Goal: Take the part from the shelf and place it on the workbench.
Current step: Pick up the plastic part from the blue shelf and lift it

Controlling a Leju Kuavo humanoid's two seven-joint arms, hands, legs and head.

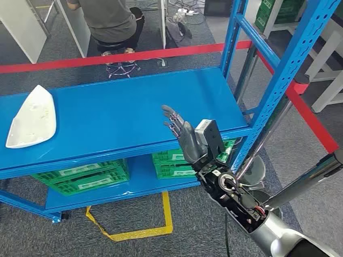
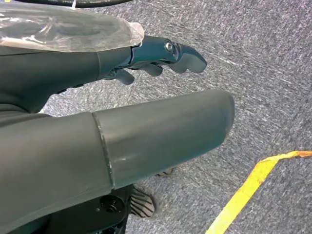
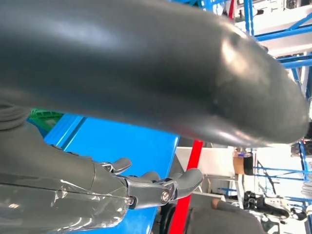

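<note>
1. The white part [image 1: 31, 118] lies on the top level of the blue shelf [image 1: 129, 115], far over at its left end, resting flat and touched by nothing.
2. The right hand [image 1: 181, 131] is held out over the right half of that same level, fingers spread and straight, holding nothing. It is well apart from the part, with a long stretch of bare blue between them.
3. The left hand [image 2: 147, 63] hangs low over the grey carpet beside a yellow floor line [image 2: 254, 187]; its fingers are loosely extended with nothing in them.
4. Green crates [image 1: 83, 175] sit on the lower level of the shelf, and a person [image 1: 109, 21] sits on a stool beyond the red barrier tape [image 1: 121, 58].
5. My reading: the task has barely begun. The part is not yet grasped, so the reach to the left, the grip, the lift and the carry to the workbench all remain.
6. I can't make out a workbench surface from here, so where the part will end up is unclear.
</note>
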